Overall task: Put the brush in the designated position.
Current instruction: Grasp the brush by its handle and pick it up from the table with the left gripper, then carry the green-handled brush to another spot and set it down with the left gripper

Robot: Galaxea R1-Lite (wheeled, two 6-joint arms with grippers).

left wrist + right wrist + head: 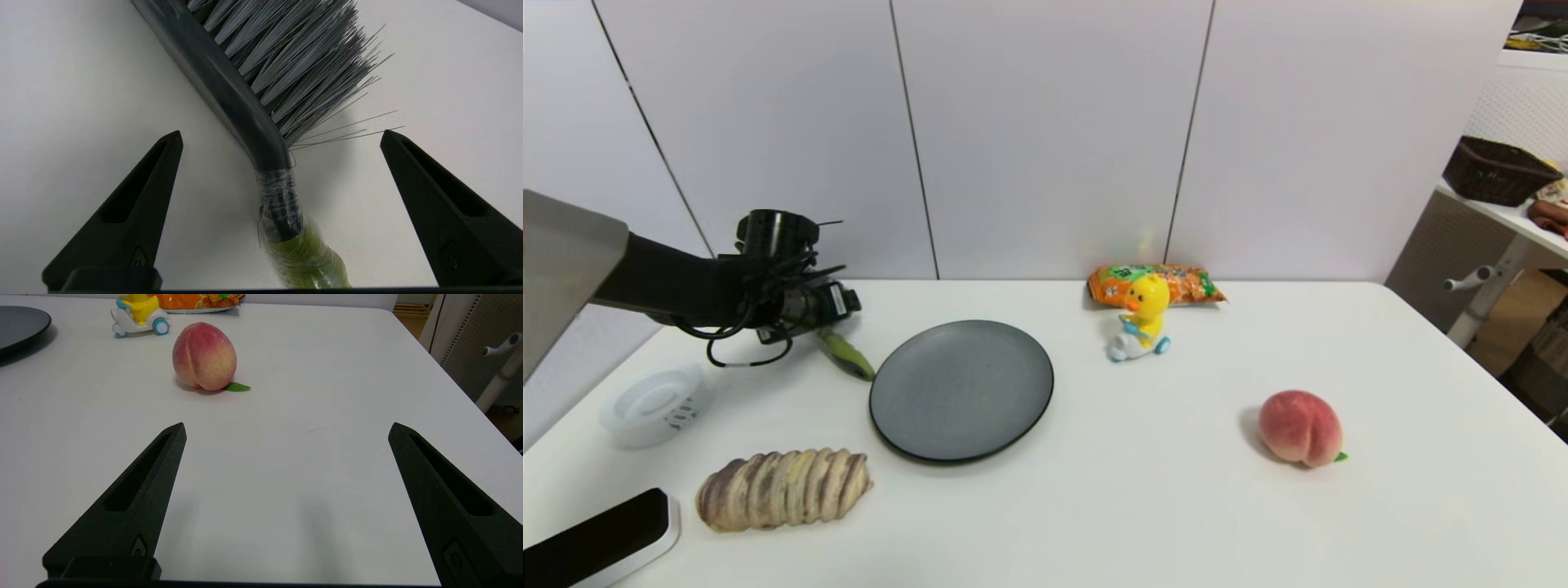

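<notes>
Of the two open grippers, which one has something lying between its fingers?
The left gripper: the lime-handled grey-bristled brush lies on the table between its spread fingers. The right gripper frames only bare white table.

The brush (249,110) lies flat on the white table (1094,490), just left of the dark grey plate (961,389) as the head view shows it. Its lime-green handle (846,356) points toward the plate's rim, close beside it. A dark grey head carries a fan of long bristles (a few stray hairs stick out), and clear wrap covers the joint where head meets handle.
</notes>
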